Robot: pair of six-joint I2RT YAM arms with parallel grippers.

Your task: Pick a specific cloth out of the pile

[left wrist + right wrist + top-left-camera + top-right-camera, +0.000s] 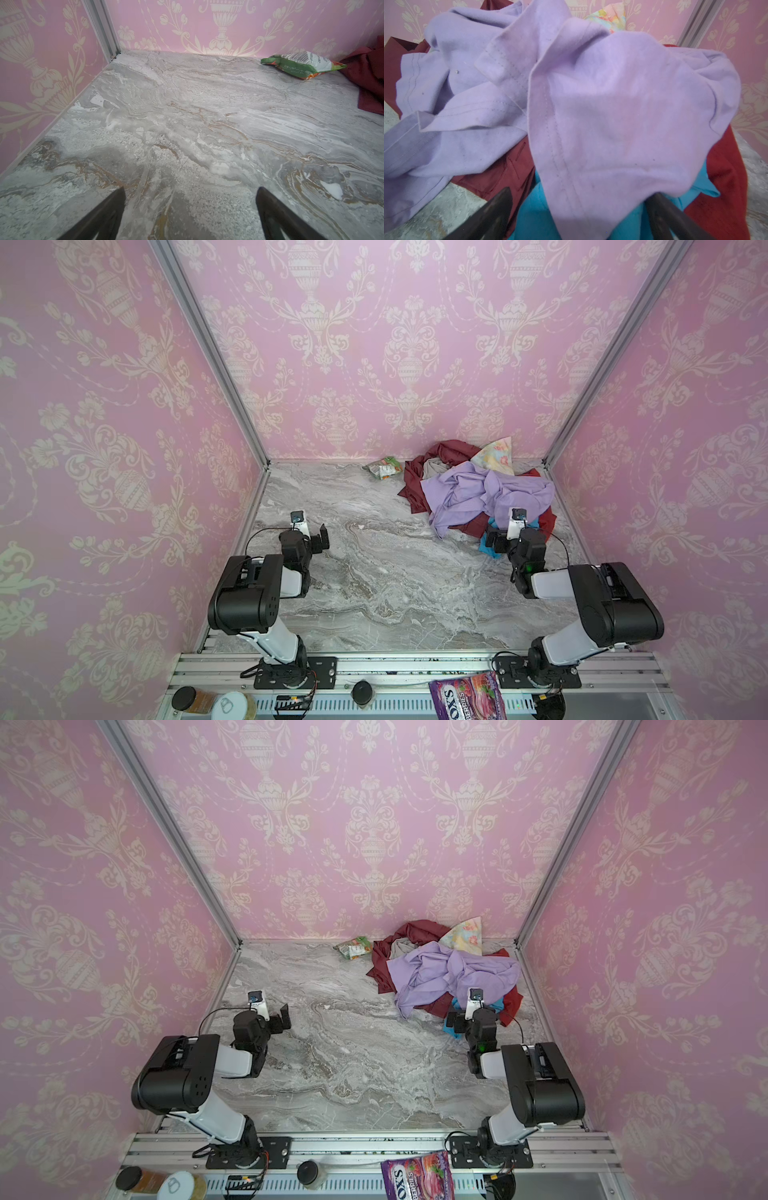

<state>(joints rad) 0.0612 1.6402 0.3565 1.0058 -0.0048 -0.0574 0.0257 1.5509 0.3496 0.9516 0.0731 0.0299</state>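
Front edge: an aluminium rail (415,664) carries both arm bases. On the shelf before it stand a purple snack bag (467,695), a dark-lidded jar (185,697), a pull-tab can (232,706) and a small black-capped jar (361,693).

Surface: grey marble-patterned table (374,580) with white and rust veining, bare across the near and left parts.

Left gripper (191,189): over bare table on the left, fingers spread wide, nothing between them.

Right gripper (581,192): at the near edge of the pile (478,493), fingers spread wide. In the wrist view a fold of the lilac cloth (623,114) hangs between them, over the bright blue cloth (533,218). The fingers are clamped on neither.

Pile: far right corner. Lilac lies on top, with the dark red cloth (446,450) beneath and around it. Blue pokes out at the near side. A pale floral cloth (496,456) is propped against the back wall.

The cloth (434,468): light grey. Only a small patch shows, at the far left of the pile, nested in dark red folds with lilac overlapping its near edge. Both grippers are apart from it.

A green snack packet (384,467) lies just beside the pile, by the back wall.

Room: three walls of pink wallpaper (374,344) with a cream urn-and-garland print. Aluminium posts (208,352) stand in both back corners.
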